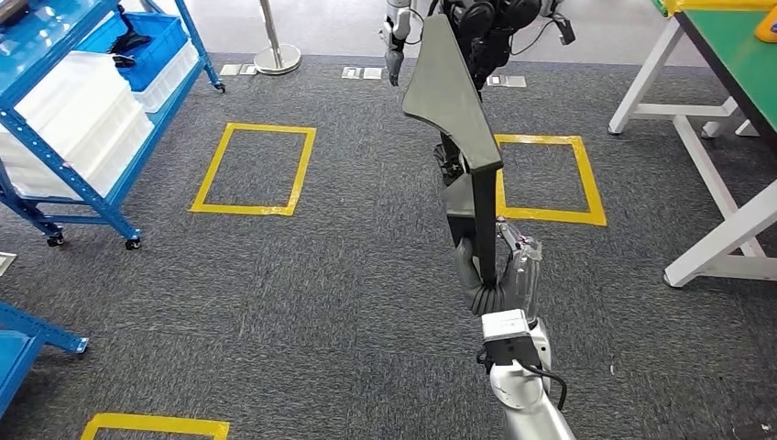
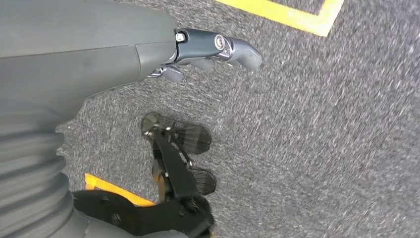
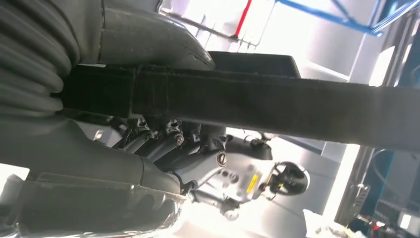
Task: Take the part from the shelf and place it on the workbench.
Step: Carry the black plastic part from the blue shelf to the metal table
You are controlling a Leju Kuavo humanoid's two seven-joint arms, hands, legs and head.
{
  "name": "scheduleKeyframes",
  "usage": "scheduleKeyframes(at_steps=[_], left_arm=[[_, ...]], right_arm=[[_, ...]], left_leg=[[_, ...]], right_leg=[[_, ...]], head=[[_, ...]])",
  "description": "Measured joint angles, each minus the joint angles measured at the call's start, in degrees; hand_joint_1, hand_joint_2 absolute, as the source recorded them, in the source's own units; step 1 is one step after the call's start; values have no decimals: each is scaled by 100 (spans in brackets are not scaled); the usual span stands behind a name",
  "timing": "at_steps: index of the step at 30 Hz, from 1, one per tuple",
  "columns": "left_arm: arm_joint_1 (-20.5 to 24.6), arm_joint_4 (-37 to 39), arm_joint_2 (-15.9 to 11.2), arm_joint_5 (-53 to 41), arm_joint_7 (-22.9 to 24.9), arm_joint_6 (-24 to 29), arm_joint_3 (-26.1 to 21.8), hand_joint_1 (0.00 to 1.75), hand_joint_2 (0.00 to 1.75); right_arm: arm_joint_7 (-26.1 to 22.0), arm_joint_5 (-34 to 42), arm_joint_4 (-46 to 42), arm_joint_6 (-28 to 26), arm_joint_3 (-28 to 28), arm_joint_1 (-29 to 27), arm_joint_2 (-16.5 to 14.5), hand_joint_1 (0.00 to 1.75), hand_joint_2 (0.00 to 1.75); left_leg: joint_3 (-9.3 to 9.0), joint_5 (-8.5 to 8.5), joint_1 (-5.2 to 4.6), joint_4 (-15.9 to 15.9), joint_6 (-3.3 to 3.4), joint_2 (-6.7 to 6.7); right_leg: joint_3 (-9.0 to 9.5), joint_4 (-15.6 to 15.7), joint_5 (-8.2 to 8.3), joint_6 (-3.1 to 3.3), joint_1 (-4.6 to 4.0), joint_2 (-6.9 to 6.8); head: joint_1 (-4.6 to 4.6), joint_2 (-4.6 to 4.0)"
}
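Right hand (image 1: 495, 275) is wrapped tight round the long dark-grey angular plastic part (image 1: 455, 101), held upright over grey carpet, green-topped workbench (image 1: 733, 55) far right. Left hand (image 2: 208, 49) hangs slack, holding nothing.

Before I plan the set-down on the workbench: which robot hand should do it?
The right robot hand. It already grips the black part upright, and the green-topped workbench stands on its side. The left robot hand hangs over the carpet, holding nothing.
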State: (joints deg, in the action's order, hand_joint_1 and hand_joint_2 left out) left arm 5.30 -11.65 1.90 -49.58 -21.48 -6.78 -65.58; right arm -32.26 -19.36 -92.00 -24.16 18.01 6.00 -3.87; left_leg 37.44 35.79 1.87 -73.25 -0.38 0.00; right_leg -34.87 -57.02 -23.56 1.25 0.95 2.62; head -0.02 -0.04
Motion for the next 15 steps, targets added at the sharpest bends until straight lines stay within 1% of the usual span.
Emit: scheduleKeyframes(at_steps=[1, 2, 3, 4, 5, 6, 7, 8, 9, 10, 11, 12, 13, 14, 15], left_arm=[[-1, 0, 1, 1, -79, 4, -1, 0, 175], [-1, 0, 2, 1, -180, 8, -2, 0, 175], [2, 0, 3, -2, -299, 13, -2, 0, 175], [8, -1, 5, -9, -403, 18, -2, 0, 175], [16, -1, 9, -24, -492, 21, -1, 0, 175], [28, -3, 14, -44, -579, 27, 0, 0, 175], [48, -5, 19, -66, -659, 41, 3, 0, 175], [73, -7, 26, -87, -741, 54, 6, 0, 175], [109, -8, 40, -103, -825, 72, 11, 0, 175], [145, -8, 60, -117, -899, 92, 16, 0, 175], [172, -9, 80, -127, -951, 106, 21, 0, 175], [187, -9, 98, -133, -992, 119, 26, 0, 175], [185, -10, 107, -137, -1017, 127, 28, 0, 175], [177, -11, 109, -136, -1035, 132, 30, 0, 175], [163, -11, 112, -131, -1056, 132, 31, 0, 175]], right_arm=[[-4, -4, 0, 16, -5, -15, -3, 155, 175], [-10, -9, 0, 38, -12, -24, -6, 155, 175], [-20, -16, -1, 60, -22, -27, -17, 155, 175], [-27, -25, -2, 76, -33, -28, -31, 155, 175], [-35, -33, -3, 87, -43, -24, -45, 155, 175], [-40, -42, -5, 91, -51, -21, -58, 155, 175], [-43, -48, -8, 87, -56, -24, -65, 155, 175], [-45, -54, -13, 81, -61, -30, -67, 155, 175], [-47, -57, -25, 73, -71, -46, -69, 155, 175], [-48, -58, -43, 62, -82, -63, -67, 155, 175], [-48, -58, -62, 55, -92, -71, -66, 155, 175], [-49, -56, -79, 49, -98, -77, -65, 155, 175], [-49, -52, -90, 45, -100, -83, -64, 155, 175], [-49, -46, -93, 43, -99, -92, -63, 155, 175], [-49, -39, -94, 43, -99, -111, -60, 155, 175]], left_leg=[[4, -82, -1, 15, 27, -10], [-106, -269, -4, 262, 62, -37], [-285, -488, -9, 646, 104, -109], [-458, -643, -17, 1002, 139, -222], [-591, -751, -32, 1285, 169, -320], [-656, -786, -57, 1426, 190, -381], [-668, -783, -87, 1455, 206, -384], [-672, -808, -117, 1480, 228, -330], [-685, -853, -117, 1536, 245, -261], [-706, -907, -123, 1617, 266, -196], [-724, -966, -120, 1696, 292, -119], [-732, -1017, -119, 1764, 311, -34], [-728, -1038, -139, 1787, 329, 53], [-712, -1049, -141, 1786, 339, 146], [-697, -1052, -141, 1786, 333, 237]], right_leg=[[-1, -2, 7, 9, -25, 81], [1, -6, 12, 13, -44, 163], [4, -10, 17, 15, -54, 241], [2, -13, 29, 6, -63, 308], [-8, -18, 42, -6, -68, 370], [-26, -20, 61, -30, -58, 425], [-50, -18, 85, -66, -41, 475], [-72, -12, 106, -99, -25, 527], [-108, -25, 120, -128, -27, 524], [-163, -83, 90, -139, -44, 412], [-263, -242, 1, -130, -62, 258], [-408, -519, -137, -110, -69, 80], [-580, -884, -307, -92, -54, -64], [-746, -1253, -448, -90, -30, -122], [-846, -1505, -524, -115, 0, -159]], head=[[2, 0], [2, 0], [2, 0], [6, 0], [9, 0], [5, 0], [2, 0], [-7, 0], [-9, 0], [-2, 0], [23, 0], [49, 0], [65, 1], [82, 1], [81, 1]])
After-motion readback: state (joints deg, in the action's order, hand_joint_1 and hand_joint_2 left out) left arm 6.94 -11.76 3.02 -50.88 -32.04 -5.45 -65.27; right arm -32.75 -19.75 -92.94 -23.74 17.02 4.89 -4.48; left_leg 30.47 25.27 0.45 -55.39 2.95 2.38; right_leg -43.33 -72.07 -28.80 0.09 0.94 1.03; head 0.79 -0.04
